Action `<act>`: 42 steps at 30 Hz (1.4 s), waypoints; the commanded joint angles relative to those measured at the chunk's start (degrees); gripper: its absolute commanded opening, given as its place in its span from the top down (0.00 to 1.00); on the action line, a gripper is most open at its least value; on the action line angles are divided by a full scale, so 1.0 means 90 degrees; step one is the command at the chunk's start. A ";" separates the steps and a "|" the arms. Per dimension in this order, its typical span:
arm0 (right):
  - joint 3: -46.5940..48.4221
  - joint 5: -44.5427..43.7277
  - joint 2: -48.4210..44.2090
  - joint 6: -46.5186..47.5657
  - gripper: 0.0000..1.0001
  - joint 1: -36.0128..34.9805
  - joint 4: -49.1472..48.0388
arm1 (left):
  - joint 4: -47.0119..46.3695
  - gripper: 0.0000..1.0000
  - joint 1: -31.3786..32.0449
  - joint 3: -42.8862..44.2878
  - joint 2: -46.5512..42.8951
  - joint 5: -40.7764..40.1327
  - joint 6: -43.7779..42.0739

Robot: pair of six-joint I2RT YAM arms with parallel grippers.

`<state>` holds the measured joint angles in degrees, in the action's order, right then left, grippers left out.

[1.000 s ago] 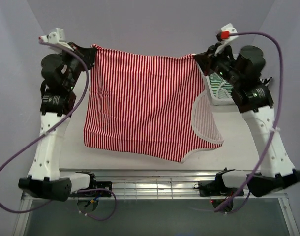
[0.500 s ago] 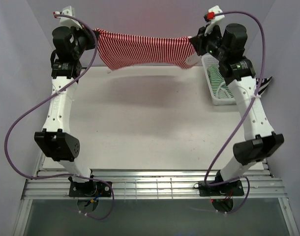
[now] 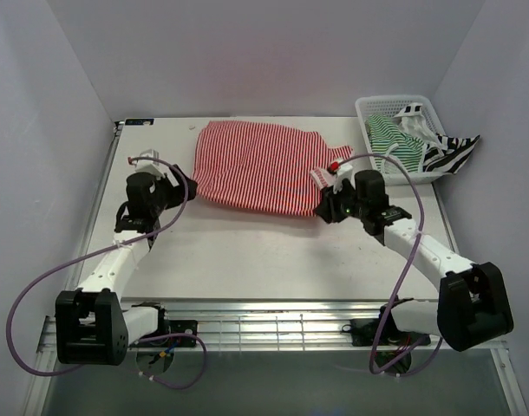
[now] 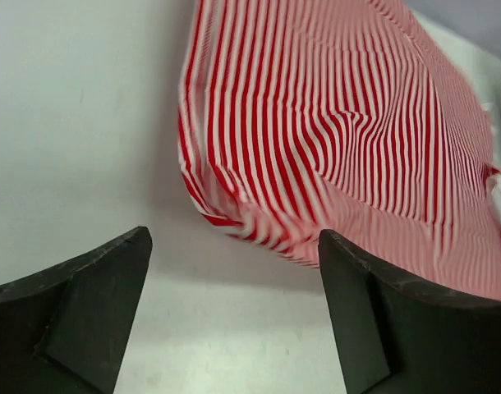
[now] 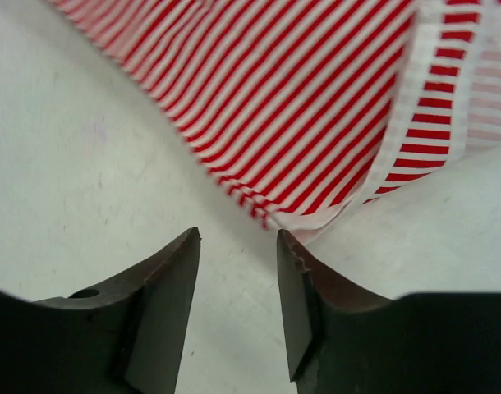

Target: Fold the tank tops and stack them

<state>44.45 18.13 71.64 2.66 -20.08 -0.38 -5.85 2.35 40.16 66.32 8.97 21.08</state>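
Observation:
The red-and-white tank top [image 3: 260,166] lies with its far part on the white table, its near edge still in the air. My left gripper [image 3: 188,184] sits just off its left corner, open, nothing between the fingers; in the left wrist view the cloth [image 4: 341,139] lies beyond the jaws [image 4: 234,246]. At the cloth's right near corner my right gripper [image 3: 323,206] stands open a little, empty; the cloth corner [image 5: 316,123] lies just past the tips [image 5: 238,238]. The green-and-white top [image 3: 395,143] and the black-and-white top [image 3: 451,154] rest in the basket.
A white lattice basket [image 3: 368,108] stands at the back right corner, the black-and-white top hanging over its right side. Grey walls close in the table on the left, back and right. Purple cables loop from both arms.
Both arms came down and toward me from holding the red-and-white top stretched in the air. The top's far part now lies on the table, its near edge still in the air, and both grippers have let go and opened.

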 commanded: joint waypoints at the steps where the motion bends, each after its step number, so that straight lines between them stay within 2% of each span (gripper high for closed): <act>1: -0.0299 -0.0217 -0.0449 -0.0500 0.47 -0.0512 -0.0280 | 0.0578 0.02 0.0012 -0.0078 -0.0445 -0.0946 0.1451; 2: -0.0232 -0.0314 -0.0566 -0.0510 0.23 -0.0688 -0.0086 | 0.0949 0.02 0.0003 0.0019 -0.0504 -0.1712 0.1553; 4: 0.0245 -0.0509 -0.0693 -0.0520 0.03 -0.0767 0.0662 | 0.1894 0.02 0.0003 0.0682 -0.0650 -0.2439 0.1739; 5: 0.0382 -0.0588 -0.0858 -0.0520 0.10 -0.0767 0.0803 | 0.2054 0.02 0.0003 0.0839 -0.0709 -0.2665 0.1740; 8: 0.0696 -0.1017 -0.1026 -0.0676 0.10 -0.0767 0.1047 | 0.1998 0.02 0.0003 0.1104 -0.0943 -0.2404 0.1632; 10: 0.0890 -0.1271 -0.0919 -0.0822 0.10 -0.0767 0.1087 | 0.1629 0.02 -0.0007 0.1104 -0.0934 -0.1790 0.1642; 13: 0.1552 -0.2216 -0.0237 -0.0862 0.10 -0.0855 0.1515 | 0.1004 0.02 0.0022 0.1055 -0.0486 -0.0649 0.1808; 14: 0.1778 -0.2829 0.0258 -0.0842 0.10 -0.0884 0.1894 | 0.0924 0.02 0.0032 0.1103 -0.0282 -0.0413 0.1885; 16: 0.2372 -0.3321 0.0759 -0.0910 0.10 -0.0914 0.2190 | 0.0700 0.02 0.0187 0.1327 0.0479 0.0171 0.1945; 20: 0.3397 -0.4559 0.2057 -0.1192 0.10 -0.0914 0.2844 | 0.0786 0.02 0.0783 0.2097 0.1886 0.0048 0.1623; 21: 0.3575 -0.4766 0.2524 -0.1261 0.10 -0.0914 0.3106 | 0.0835 0.02 0.0929 0.2264 0.2430 0.0125 0.1555; 23: 0.3965 -0.5118 0.3091 -0.1379 0.10 -0.0904 0.3284 | 0.1108 0.02 0.1018 0.2722 0.2911 0.0204 0.1564; 28: 0.4348 -0.4925 0.3992 -0.1399 0.10 -0.0846 0.3421 | 0.1537 0.02 0.1116 0.2940 0.3898 0.0204 0.1554; 32: 0.4417 -0.4876 0.4539 -0.1437 0.10 -0.0777 0.3480 | 0.1733 0.02 0.1116 0.2755 0.4221 0.0156 0.1535; 37: 0.4271 -0.4895 0.4716 -0.1525 0.10 -0.0631 0.3480 | 0.1928 0.02 0.1126 0.2433 0.4388 -0.0068 0.1573; 42: 0.4046 -0.5159 0.4736 -0.1603 0.10 -0.0514 0.3480 | 0.2231 0.02 0.1009 0.2071 0.4281 -0.0762 0.1730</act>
<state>81.65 -25.50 114.65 -10.24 -25.50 30.30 8.25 12.45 62.22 105.38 7.64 36.27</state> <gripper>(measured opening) 0.900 0.977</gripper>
